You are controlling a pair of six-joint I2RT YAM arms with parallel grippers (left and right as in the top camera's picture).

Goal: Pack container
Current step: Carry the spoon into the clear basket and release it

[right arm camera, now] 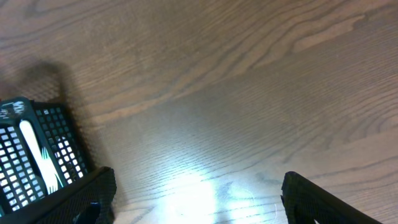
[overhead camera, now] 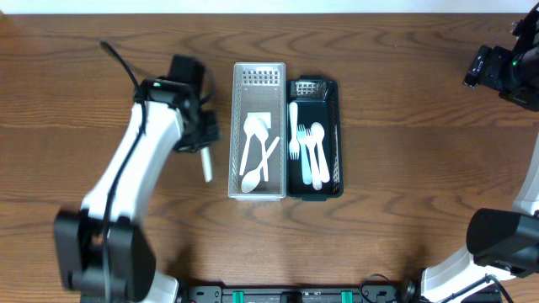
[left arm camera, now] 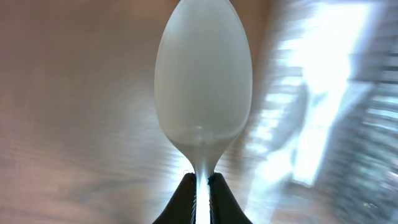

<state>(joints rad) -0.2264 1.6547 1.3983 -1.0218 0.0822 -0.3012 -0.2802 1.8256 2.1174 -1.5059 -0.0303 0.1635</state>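
My left gripper (overhead camera: 202, 139) is shut on a white plastic spoon (overhead camera: 205, 166), held just left of the white basket (overhead camera: 239, 109). In the left wrist view the spoon's bowl (left arm camera: 203, 74) fills the frame above my jaws (left arm camera: 202, 186), which pinch its neck. The white basket holds white spoons. The black basket (overhead camera: 333, 93) to its right holds white forks and spoons (overhead camera: 309, 151). My right gripper (right arm camera: 196, 196) is open and empty over bare wood, at the far right edge in the overhead view (overhead camera: 497, 67).
The black basket's corner (right arm camera: 34, 155) shows at the left of the right wrist view. The wooden table (overhead camera: 421, 168) stretches around both baskets. The arm bases stand at the front edge.
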